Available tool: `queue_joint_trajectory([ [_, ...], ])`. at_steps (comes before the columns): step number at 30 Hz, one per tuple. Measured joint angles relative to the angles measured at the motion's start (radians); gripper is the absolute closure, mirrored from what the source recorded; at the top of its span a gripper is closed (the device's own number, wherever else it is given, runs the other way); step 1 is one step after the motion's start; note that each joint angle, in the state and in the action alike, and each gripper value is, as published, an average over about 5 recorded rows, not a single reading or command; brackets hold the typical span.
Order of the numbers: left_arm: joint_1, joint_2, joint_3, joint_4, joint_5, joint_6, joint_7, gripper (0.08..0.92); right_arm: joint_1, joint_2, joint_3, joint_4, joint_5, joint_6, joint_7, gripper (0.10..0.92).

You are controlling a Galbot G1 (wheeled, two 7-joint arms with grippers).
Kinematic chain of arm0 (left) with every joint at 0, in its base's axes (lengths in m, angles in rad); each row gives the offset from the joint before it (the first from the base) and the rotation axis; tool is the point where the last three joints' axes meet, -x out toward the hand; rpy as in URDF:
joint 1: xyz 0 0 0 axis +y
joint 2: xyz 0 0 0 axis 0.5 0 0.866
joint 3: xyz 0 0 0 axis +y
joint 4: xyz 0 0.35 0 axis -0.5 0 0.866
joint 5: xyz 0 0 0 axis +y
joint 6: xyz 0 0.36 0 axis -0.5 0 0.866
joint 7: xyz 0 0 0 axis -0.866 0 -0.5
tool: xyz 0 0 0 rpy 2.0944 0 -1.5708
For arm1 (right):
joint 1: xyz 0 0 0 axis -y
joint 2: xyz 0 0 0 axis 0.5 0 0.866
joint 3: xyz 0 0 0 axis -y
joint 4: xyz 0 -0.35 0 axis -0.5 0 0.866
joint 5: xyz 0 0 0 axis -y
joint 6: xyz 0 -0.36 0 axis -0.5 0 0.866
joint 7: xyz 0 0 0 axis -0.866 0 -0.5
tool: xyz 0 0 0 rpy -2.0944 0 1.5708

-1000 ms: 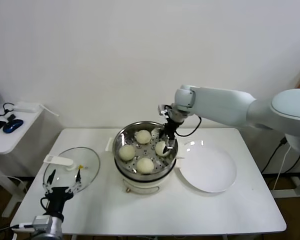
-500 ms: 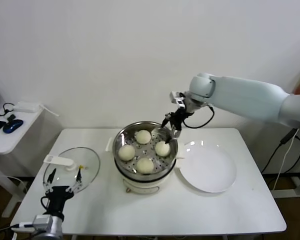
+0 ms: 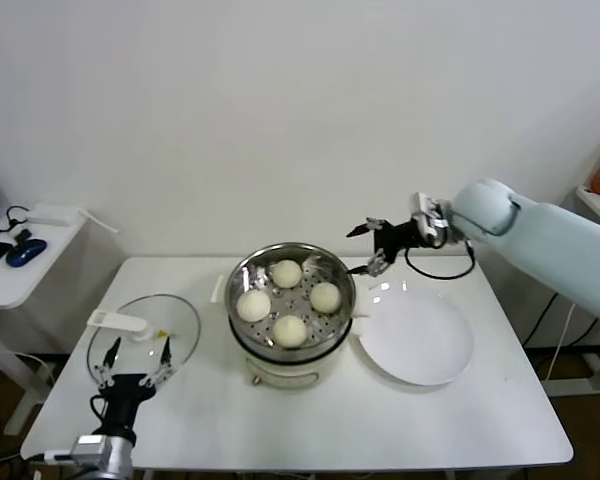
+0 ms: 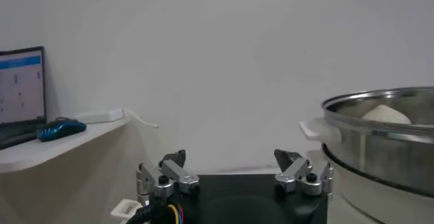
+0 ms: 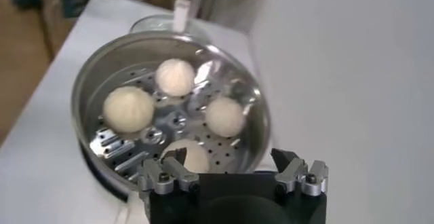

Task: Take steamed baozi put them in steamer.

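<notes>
Several creamy-white baozi lie on the perforated tray inside the steel steamer: one at the back, one left, one right, one front. My right gripper is open and empty, held in the air to the right of the steamer, above the table's back. In the right wrist view the steamer and its buns lie beyond the open jaws. My left gripper is open and empty at the front left, by the glass lid. The left wrist view shows the steamer's wall.
An empty white plate lies right of the steamer. A round glass lid with a white handle lies at the table's left. A side shelf with small devices stands at the far left.
My right gripper has moved off the right baozi in the steamer, lifted out and swung away to the right. The left arm has shifted slightly to the right.
</notes>
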Motion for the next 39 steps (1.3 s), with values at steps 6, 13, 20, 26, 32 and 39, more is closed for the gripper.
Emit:
queue_joint_trajectory([
  [6, 0.01, -0.005, -0.001, -0.004, 0.0, -0.004, -0.002, 0.177, -0.284, -0.091, 0.306, 0.09, -0.052, 0.046, 0.12, 0.203],
  [13, 0.013, -0.014, -0.009, -0.013, 0.0, -0.007, -0.008, 0.177, -0.643, -0.077, 0.677, 0.179, -0.105, 0.101, 0.275, 0.203],
  [20, 0.008, -0.017, -0.022, -0.012, 0.0, -0.014, -0.002, 0.177, -0.975, 0.04, 0.999, 0.254, -0.169, 0.166, 0.394, 0.203],
  [26, 0.006, -0.025, -0.029, -0.012, 0.0, -0.018, 0.01, 0.177, -1.208, 0.174, 1.206, 0.304, -0.208, 0.229, 0.464, 0.203],
  [32, 0.011, -0.032, -0.037, -0.017, 0.003, -0.018, 0.025, 0.177, -1.39, 0.315, 1.345, 0.341, -0.233, 0.295, 0.511, 0.203],
  [39, 0.021, -0.038, -0.048, -0.026, 0.004, -0.016, 0.05, 0.177, -1.561, 0.452, 1.421, 0.38, -0.251, 0.366, 0.537, 0.203],
])
